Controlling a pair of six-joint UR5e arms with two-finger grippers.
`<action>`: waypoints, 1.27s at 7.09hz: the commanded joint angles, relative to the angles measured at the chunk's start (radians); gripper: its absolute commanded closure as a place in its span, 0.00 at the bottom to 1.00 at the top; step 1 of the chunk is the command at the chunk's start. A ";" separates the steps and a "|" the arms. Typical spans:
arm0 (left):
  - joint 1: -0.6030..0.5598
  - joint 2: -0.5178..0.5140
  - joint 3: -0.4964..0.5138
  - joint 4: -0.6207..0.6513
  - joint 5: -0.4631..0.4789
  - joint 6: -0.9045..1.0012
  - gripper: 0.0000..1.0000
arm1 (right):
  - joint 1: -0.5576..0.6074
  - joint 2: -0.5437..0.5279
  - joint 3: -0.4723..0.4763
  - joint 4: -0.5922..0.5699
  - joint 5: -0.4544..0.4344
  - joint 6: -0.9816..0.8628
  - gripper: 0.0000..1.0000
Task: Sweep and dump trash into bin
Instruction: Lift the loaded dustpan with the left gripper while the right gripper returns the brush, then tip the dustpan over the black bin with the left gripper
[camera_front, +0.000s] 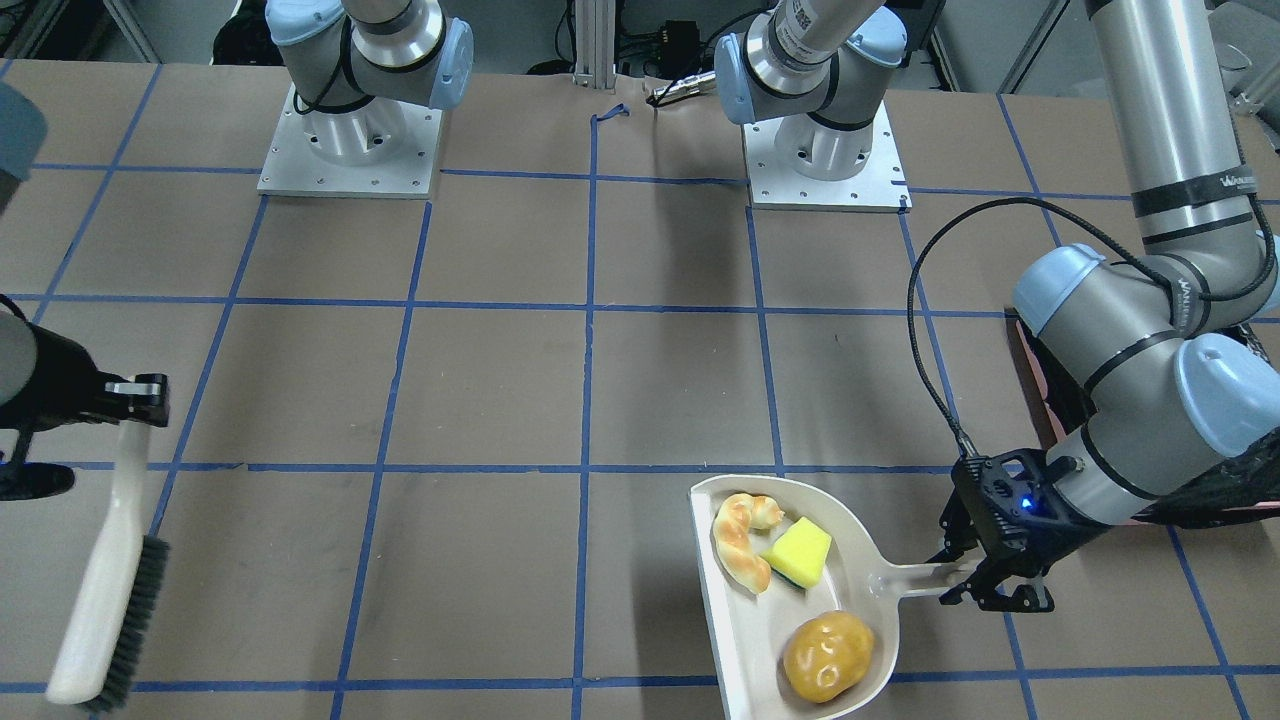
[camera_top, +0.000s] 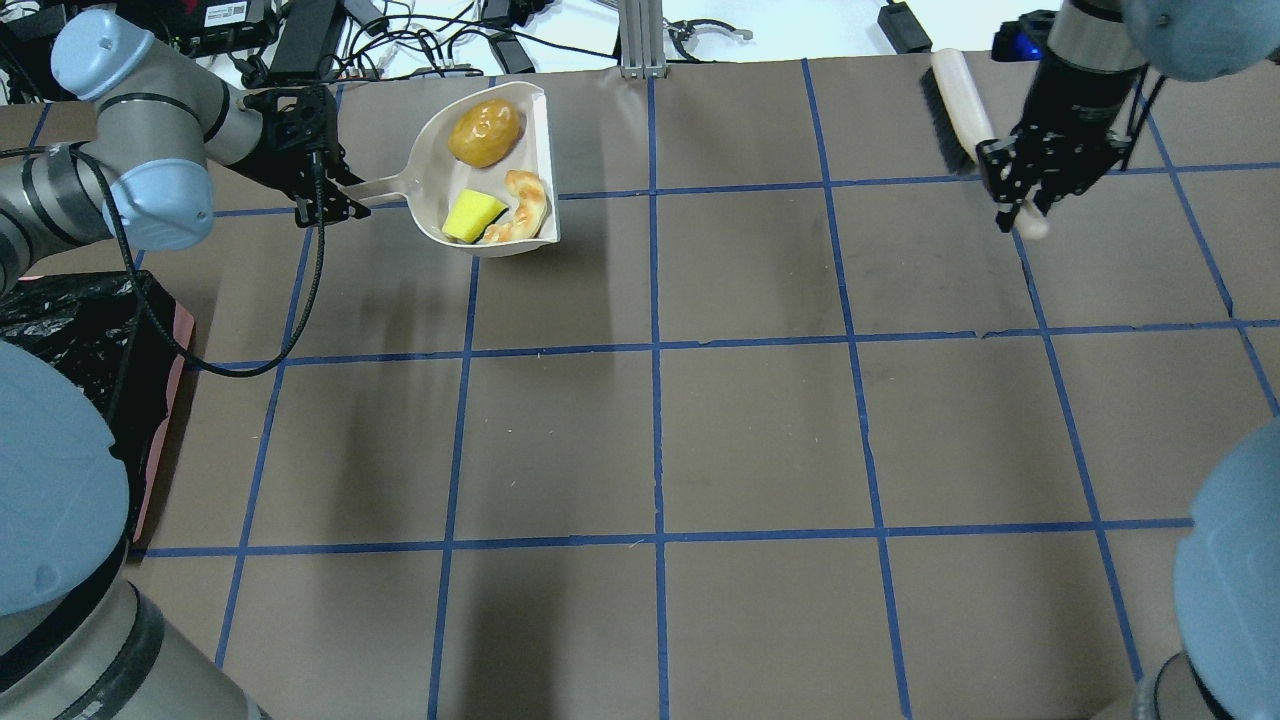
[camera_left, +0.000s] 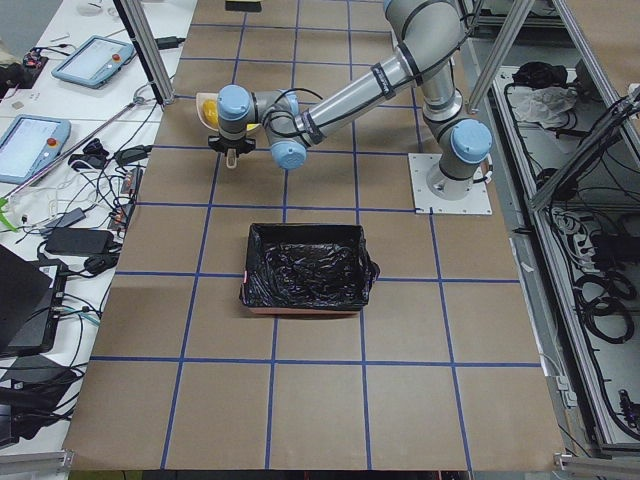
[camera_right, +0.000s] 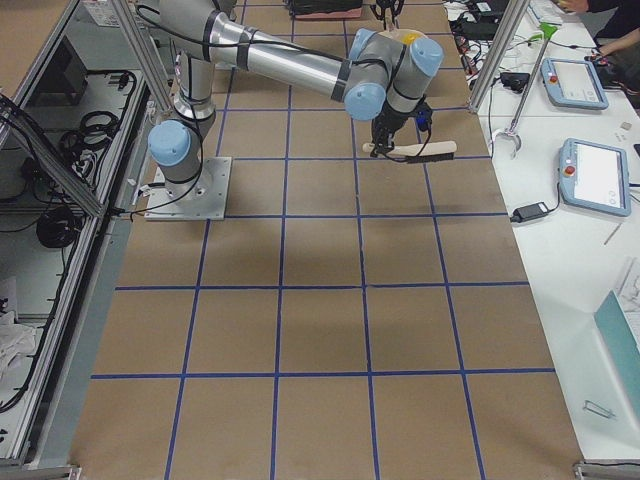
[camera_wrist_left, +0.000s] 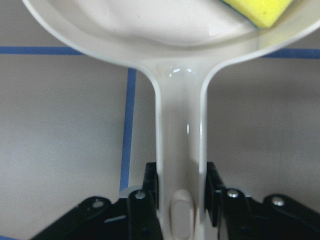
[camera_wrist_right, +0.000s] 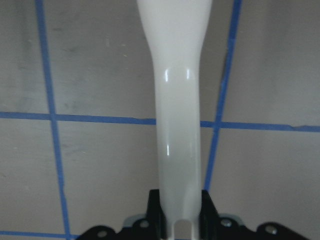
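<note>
The left pincer (camera_front: 968, 578) is clamped on the end of the dustpan's handle (camera_wrist_left: 180, 125); the left wrist view shows its two jaws pressed against either side of the off-white stem. The dustpan (camera_front: 748, 640) sits out at the far edge of the desk (camera_top: 760, 430) from the robot, and the shadow thrown beside it suggests it is lifted a little, though I cannot be sure of that. All the trash is inside it: the yellow sponge piece (camera_front: 798, 552) lies against the curved bread (camera_front: 740, 545) at one end of the pan, and the potato-like lump (camera_front: 828, 655) rests apart from them at the other end. No scrap shows on the brown paper anywhere

The right pincer (camera_top: 1020, 195) is closed around the handle of the brush (camera_front: 105, 600), far off on the opposite side of the desk, bristles turned toward the pan. Whether the brush touches the surface I cannot tell

The bin (camera_left: 305, 229), a pink box lined with a black bag, stands well apart from the dustpan, on the robot's left and nearer its base. Only crinkled black plastic shows inside; nothing has been dumped yet

So I judge the sweeping half finished and the dumping half not begun. What remains is to carry the loaded pan level across to the bin, hold it over the opening and tip it so all three pieces slide out
</note>
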 joint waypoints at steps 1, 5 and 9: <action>0.054 0.063 0.003 -0.123 0.000 0.019 0.88 | -0.173 -0.004 0.035 -0.026 -0.079 -0.128 1.00; 0.267 0.198 0.021 -0.343 0.080 0.282 0.88 | -0.332 0.013 0.169 -0.285 -0.150 -0.327 1.00; 0.553 0.183 0.140 -0.398 0.132 0.638 1.00 | -0.378 0.123 0.184 -0.419 -0.149 -0.380 1.00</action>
